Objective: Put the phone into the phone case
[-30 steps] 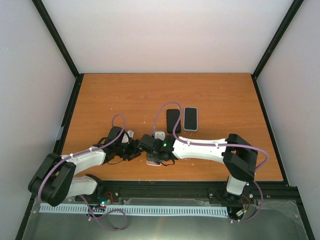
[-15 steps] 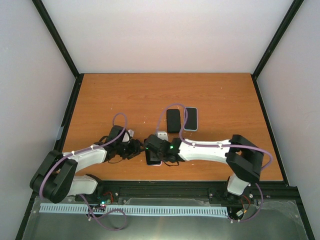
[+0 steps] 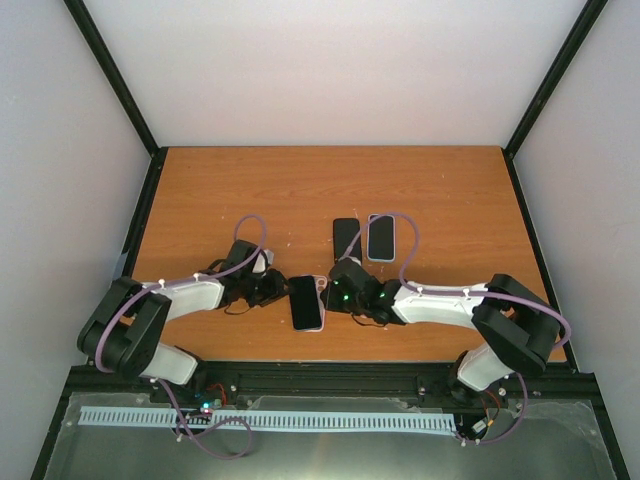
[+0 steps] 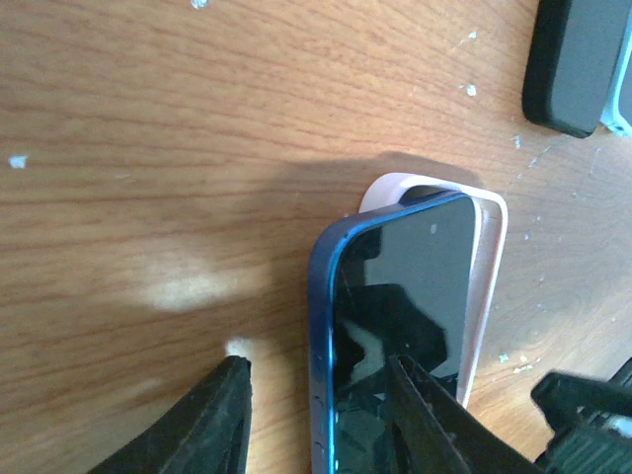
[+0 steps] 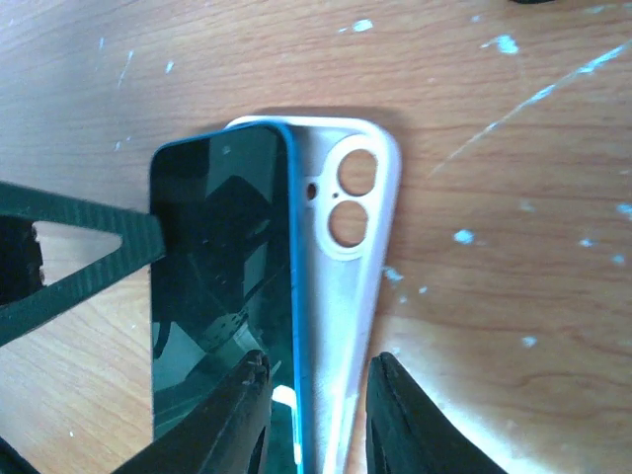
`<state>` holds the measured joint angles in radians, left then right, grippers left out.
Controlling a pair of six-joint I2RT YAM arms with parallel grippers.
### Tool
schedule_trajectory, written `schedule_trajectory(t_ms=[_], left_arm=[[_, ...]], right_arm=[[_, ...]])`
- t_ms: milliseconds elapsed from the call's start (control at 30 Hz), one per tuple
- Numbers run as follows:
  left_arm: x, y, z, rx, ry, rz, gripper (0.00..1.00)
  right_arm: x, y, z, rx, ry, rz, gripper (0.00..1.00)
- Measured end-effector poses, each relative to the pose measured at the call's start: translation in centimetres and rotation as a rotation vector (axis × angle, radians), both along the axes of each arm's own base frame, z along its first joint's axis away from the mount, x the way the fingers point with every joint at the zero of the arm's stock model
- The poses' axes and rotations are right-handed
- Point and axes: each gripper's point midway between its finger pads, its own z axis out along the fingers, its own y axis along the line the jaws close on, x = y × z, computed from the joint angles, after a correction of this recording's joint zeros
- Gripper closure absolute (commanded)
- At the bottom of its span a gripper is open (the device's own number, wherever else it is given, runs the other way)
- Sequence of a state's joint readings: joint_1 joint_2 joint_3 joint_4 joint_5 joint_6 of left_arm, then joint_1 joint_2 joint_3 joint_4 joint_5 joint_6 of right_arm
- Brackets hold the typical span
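Shifted right since a second ago: right gripper (image 3: 330,295), uncovering phone (image 3: 306,302) at near middle of table (image 3: 250,190). Sits offset left on pale case (image 5: 341,286), case's right strip bare. Left gripper (image 4: 316,363) parted astride phone's left edge; right's clench: cannot tell. Seating step; next, likely: nudge phone right, press down.

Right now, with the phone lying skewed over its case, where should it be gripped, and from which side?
Probably the blue phone by its long edge on the left arm's side, coming in from that side. That edge sticks out past the pale case and lies free, while the opposite long edge sits over the case's floor, leaving little room to pinch.
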<state>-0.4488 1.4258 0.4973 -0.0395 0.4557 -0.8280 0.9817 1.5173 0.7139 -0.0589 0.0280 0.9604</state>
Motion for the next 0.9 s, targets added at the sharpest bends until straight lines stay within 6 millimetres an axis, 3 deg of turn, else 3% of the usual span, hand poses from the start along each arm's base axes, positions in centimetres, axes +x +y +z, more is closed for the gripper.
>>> schedule_trajectory(t_ms=[133,433,900], left_arm=[[0.0,-0.1,-0.3,0.001,0.001,-0.012,0.71],[0.5,-1.3,-0.2,-0.045,-0.002,-0.049,0.81],[0.7,-2.4,0.0,-0.058,-0.012,-0.089,0.73]], right_arm=[[0.8,-0.6,-0.6,0.044,0.018,-0.020,0.68],[1.7,0.6,-1.0,0.111,0.031,0.002,0.68],[2.4,0.7,-3.2,0.093,0.044,0.013,0.76]])
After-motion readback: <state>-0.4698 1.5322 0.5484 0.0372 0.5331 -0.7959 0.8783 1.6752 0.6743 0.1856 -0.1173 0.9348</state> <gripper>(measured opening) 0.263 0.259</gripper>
